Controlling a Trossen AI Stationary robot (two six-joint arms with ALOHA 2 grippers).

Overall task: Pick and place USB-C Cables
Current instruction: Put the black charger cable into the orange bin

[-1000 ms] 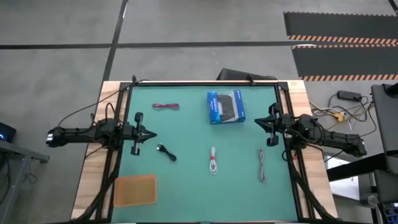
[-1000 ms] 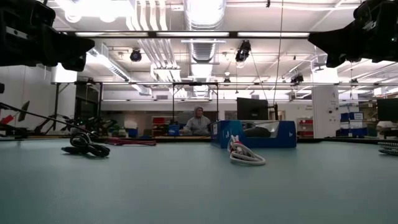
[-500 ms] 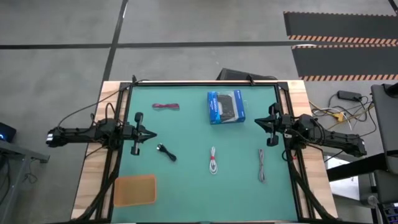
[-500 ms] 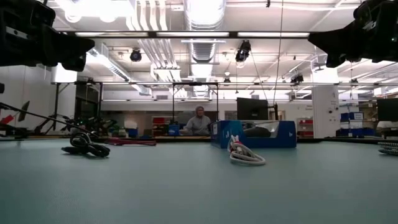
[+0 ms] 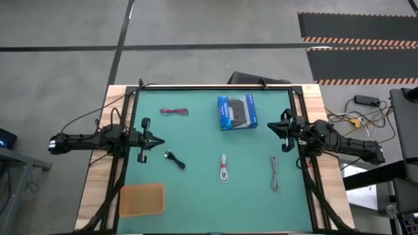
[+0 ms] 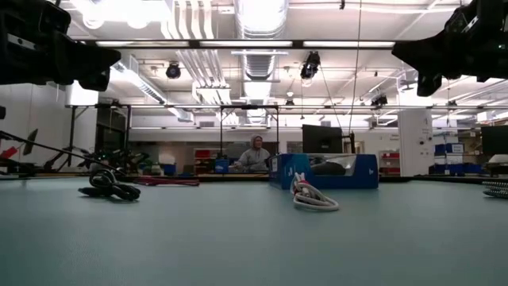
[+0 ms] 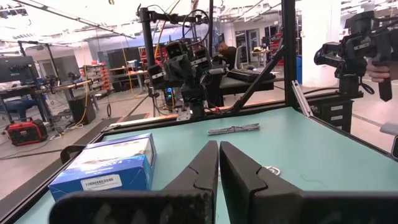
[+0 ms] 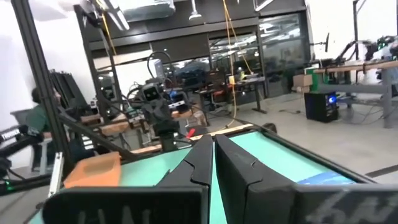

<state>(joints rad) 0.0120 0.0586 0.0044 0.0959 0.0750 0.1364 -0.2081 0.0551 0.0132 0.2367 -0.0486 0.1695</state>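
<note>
**Both hands idle at the desk edges, four cables untouched**

From the high view, the left hand hung over the left edge of the green desk, and the right hand over the right edge, each well apart from every cable. The red cable lay toward the far left; the black cable sat just beside the left hand's tip, not touching it. The white cable lay near the middle, the grey cable toward the right. A blue-and-black box rested at the far centre, and an orange tray sat at the near-left corner.

In the low view, the black cable lay on the left, the white cable in front of the box, and the grey cable at the right margin. Both arms showed dark in the upper corners — clear of the desk. A person sat far behind.

The left wrist view showed the left hand's fingers pressed together, with the box and the grey cable on the desk beyond them.

The right wrist view showed the right hand's fingers together too — nothing between them — and the orange tray beyond.
</note>
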